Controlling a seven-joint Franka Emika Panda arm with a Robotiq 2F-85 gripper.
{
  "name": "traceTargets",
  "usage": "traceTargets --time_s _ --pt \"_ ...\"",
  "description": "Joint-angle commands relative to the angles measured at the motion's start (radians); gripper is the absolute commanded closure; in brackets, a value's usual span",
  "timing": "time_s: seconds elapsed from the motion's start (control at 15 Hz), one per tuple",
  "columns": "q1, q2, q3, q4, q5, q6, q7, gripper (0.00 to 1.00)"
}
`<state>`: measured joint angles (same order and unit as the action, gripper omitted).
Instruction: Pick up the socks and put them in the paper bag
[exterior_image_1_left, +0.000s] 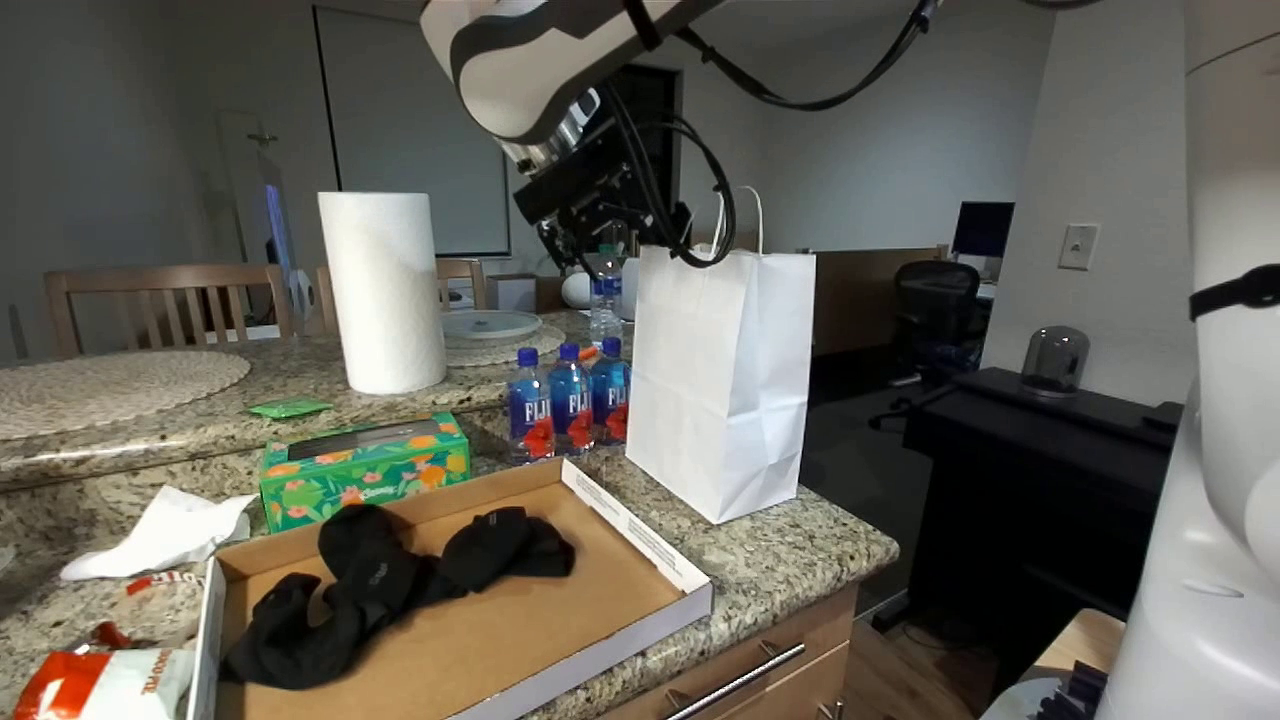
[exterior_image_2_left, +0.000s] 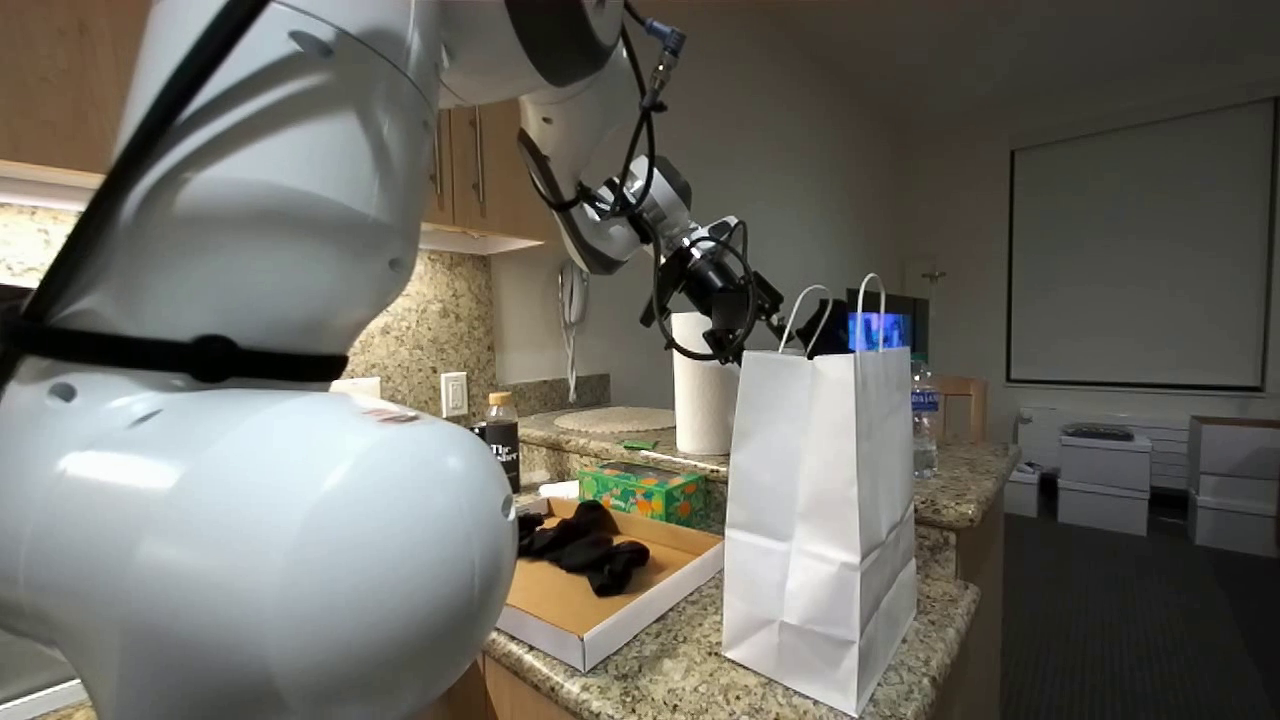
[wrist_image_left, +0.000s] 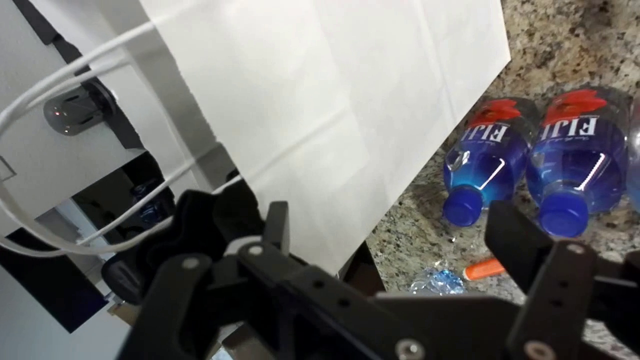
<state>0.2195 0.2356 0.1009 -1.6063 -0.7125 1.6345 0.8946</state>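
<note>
Several black socks (exterior_image_1_left: 385, 585) lie in a loose heap inside a shallow cardboard tray (exterior_image_1_left: 545, 640) on the counter; both exterior views show them. The white paper bag (exterior_image_1_left: 715, 390) stands upright beside the tray, its twisted handles raised. My gripper (wrist_image_left: 387, 215) is open above and beside the bag, in the wrist view with nothing between its fingers. A dark, soft-edged lump (wrist_image_left: 200, 220), probably a sock, shows by the bag's mouth and a handle, next to one finger (wrist_image_left: 276, 225). Whether it hangs on the bag, handle or finger I cannot tell. The bag's inside is hidden.
Blue-capped water bottles (exterior_image_1_left: 570, 405) stand close beside the bag. A paper towel roll (exterior_image_1_left: 385, 290) and a clear bottle (exterior_image_1_left: 605, 300) are on the raised ledge. A green tissue box (exterior_image_1_left: 365, 475) sits behind the tray. The counter edge (exterior_image_1_left: 860, 550) is near the bag.
</note>
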Motion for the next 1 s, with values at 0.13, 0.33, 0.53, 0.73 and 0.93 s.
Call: traceTargets --time_s 0.13,0.33,0.53,0.73,0.93 --pt "-0.001 0.054 -0.013 0.018 0.011 -0.059 -0.026 0.00" --pt "0.000 0.045 -0.026 0.002 0.001 -0.053 0.006 0.00" --pt "-0.001 0.011 -0.035 -0.025 -0.016 -0.023 0.055 0.00" --pt "-0.006 -0.031 -0.036 -0.047 -0.015 -0.003 0.092 0.00" --pt "-0.014 -0.085 -0.034 -0.076 -0.014 0.024 0.121 0.00"
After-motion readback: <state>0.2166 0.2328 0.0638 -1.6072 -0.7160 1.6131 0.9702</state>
